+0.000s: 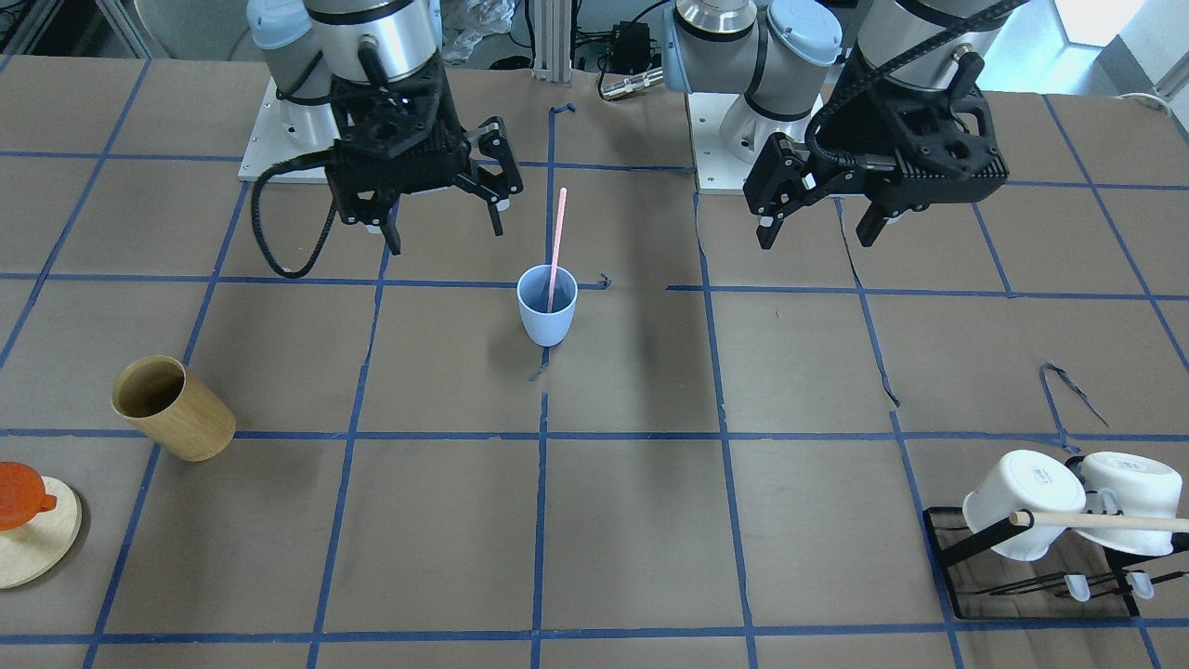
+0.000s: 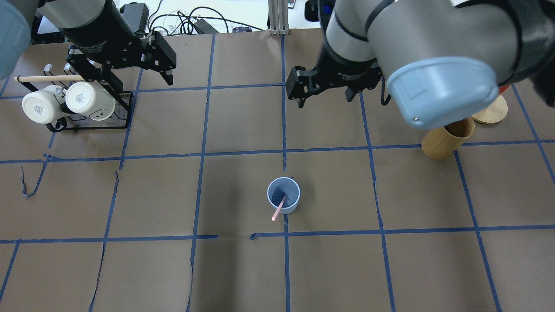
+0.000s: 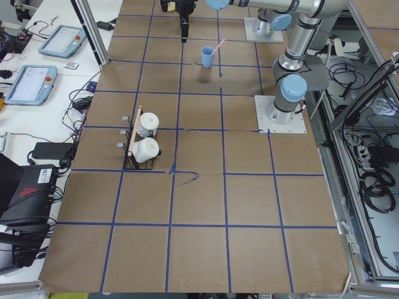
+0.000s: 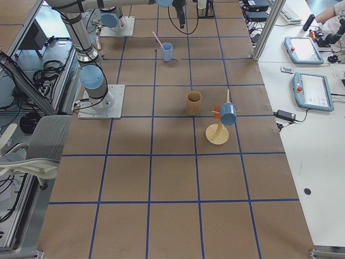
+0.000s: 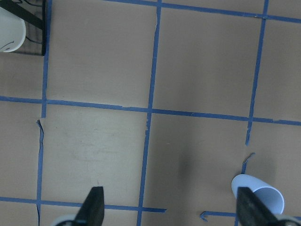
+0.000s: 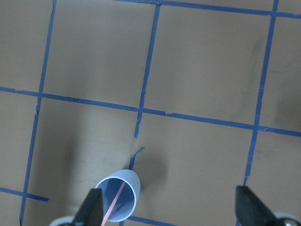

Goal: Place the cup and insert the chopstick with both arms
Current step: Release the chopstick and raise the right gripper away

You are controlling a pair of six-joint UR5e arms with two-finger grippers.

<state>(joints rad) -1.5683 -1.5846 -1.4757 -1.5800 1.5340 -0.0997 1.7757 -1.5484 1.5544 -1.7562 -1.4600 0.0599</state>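
- Front view: the right gripper [image 1: 444, 228] and the left gripper [image 1: 819, 228] hang above the table [image 1: 650, 520], jaws spread and holding nothing. The cup [image 1: 547, 311] is pale blue and slightly tapered. It stands upright on the table between the two grippers, lower than their fingertips and nearer the right gripper. The chopstick [image 1: 556, 243] is thin and pink. It stands in the cup and leans on the rim, with its top tilted toward the robot. A wooden tumbler [image 1: 174, 409] stands well out on the right gripper's outer side. A rack [image 1: 966, 548] of white mugs [image 1: 1022, 502] sits well out on the left gripper's outer side.
- Overhead view: the right gripper [image 2: 325, 97] is open and empty. The cup [image 2: 283, 196] is apart from it, its round mouth showing a darker blue inside. The chopstick [image 2: 278, 209] pokes out over the rim. The left gripper [image 2: 134, 80] is also open and shows just beside the rack [image 2: 86, 126].
- Left side view: the cup [image 3: 207, 57] and chopstick [image 3: 218, 46] are small and far off. I cannot tell the jaws' state here.
- Right side view: the cup [image 4: 166, 52] stands upright with the chopstick [image 4: 157, 39] slanting out of it.
- Left wrist view: the left gripper [image 5: 171, 212] is spread wide over bare table. The cup [image 5: 261, 197] shows just beside one finger [image 5: 249, 207].
- Right wrist view: the right gripper [image 6: 171, 212] is spread. The cup [image 6: 120, 193] sits just inside one finger [image 6: 91, 209], with the chopstick [image 6: 115, 200] a pink line across its inside.
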